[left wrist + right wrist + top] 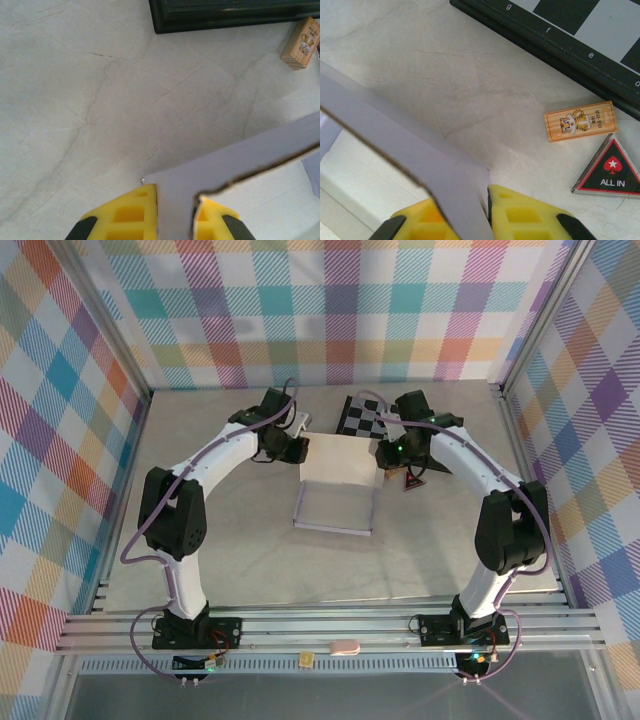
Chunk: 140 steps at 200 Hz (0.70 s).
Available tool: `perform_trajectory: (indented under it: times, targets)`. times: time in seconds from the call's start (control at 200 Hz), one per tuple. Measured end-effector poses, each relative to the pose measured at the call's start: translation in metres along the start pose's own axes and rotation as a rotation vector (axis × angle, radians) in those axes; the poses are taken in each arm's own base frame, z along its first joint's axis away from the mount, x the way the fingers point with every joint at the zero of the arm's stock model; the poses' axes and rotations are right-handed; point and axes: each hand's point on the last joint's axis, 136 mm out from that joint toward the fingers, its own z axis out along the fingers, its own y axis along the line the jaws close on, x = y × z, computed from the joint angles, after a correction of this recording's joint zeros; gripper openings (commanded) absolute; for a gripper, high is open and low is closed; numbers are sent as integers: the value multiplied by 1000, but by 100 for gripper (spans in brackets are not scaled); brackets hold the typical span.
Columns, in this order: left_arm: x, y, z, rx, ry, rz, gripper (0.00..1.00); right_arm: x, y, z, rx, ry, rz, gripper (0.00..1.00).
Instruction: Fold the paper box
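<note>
Matt cardboard paper box (338, 462), plastic fingers (125, 218)

Black triangular token (609, 172) reads "ALL IN" under a starred red spade. Chessboard border (530, 25) shows file letters g, f, e. Small print on the tiger tile (580, 121) is too small to read.

The left arm (200, 468) and right arm (475, 465) arch inward, with the left gripper (175, 205) and right gripper (462, 202) each clamped on a box (338, 462) wall between yellow fingers (132, 215).
</note>
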Motion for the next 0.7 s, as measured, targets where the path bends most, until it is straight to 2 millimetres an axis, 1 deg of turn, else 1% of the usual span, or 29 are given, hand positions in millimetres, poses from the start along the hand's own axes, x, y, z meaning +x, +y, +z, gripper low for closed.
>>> perform_trajectory:
  times: [0.105, 0.27, 0.45, 0.615, 0.7]
  targets:
    - [0, -1, 1, -26, -4, -26, 0, -2, 2, 0, 25, -4, 10, 0]
    - [-1, 1, -1, -70, -15, -89, 0, -7, 3, -4, 73, -21, 54, 0]
    - [-9, 7, -10, -126, -61, -168, 0, -24, 8, -9, 102, -68, 141, 0]
    - [-18, 23, -27, -194, -126, -234, 0, -46, 21, 1, 95, -128, 202, 0]
    - [-16, 33, -33, -205, -152, -274, 0, -57, 27, 11, 82, -162, 226, 0]
